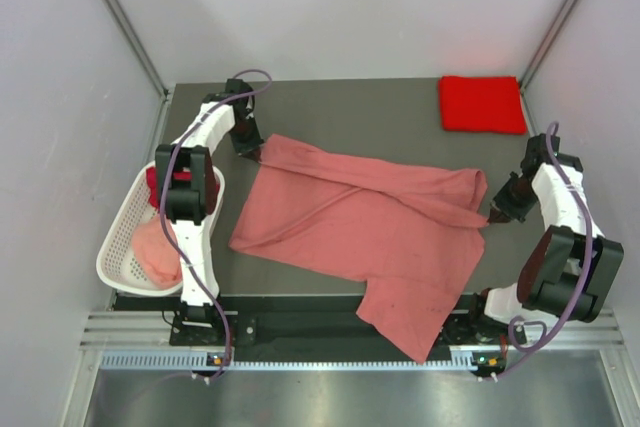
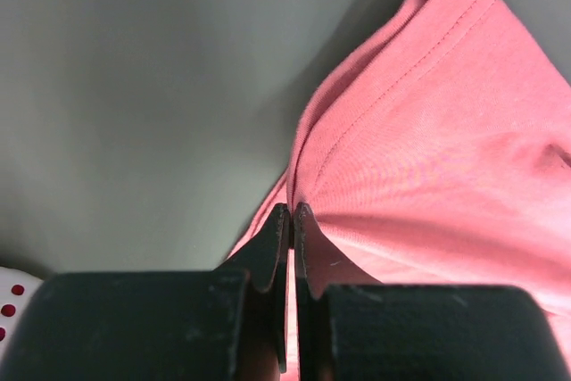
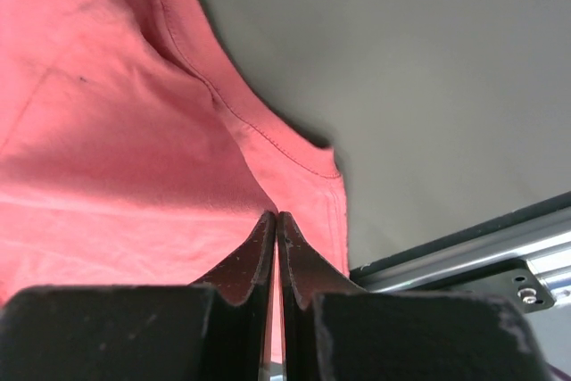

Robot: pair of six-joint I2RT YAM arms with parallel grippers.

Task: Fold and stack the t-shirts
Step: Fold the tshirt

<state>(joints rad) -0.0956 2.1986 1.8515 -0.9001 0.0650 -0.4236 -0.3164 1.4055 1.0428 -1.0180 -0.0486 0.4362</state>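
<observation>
We see salmon pink t-shirt (image 1: pixel 370 232): soft matt cloth, wrinkled, stitched hems. Bright red t-shirt (image 1: pixel 482 104): same matt cloth, flatter, smoother. Table (image 1: pixel 340 112): smooth matt dark grey top. We note basket (image 1: pixel 118 237): white slotted plastic, faint sheen. Left claw (image 2: pixel 292 211), right claw (image 3: pixel 277 218): matt black plastic, right one scuffed at edges. Rail (image 1: pixel 320 345): bare pale metal, ribbed.

The grey table (image 1: pixel 400 107) bears a spread salmon t-shirt (image 1: pixel 380 227) and, far right, a folded red t-shirt (image 1: pixel 482 104).
</observation>
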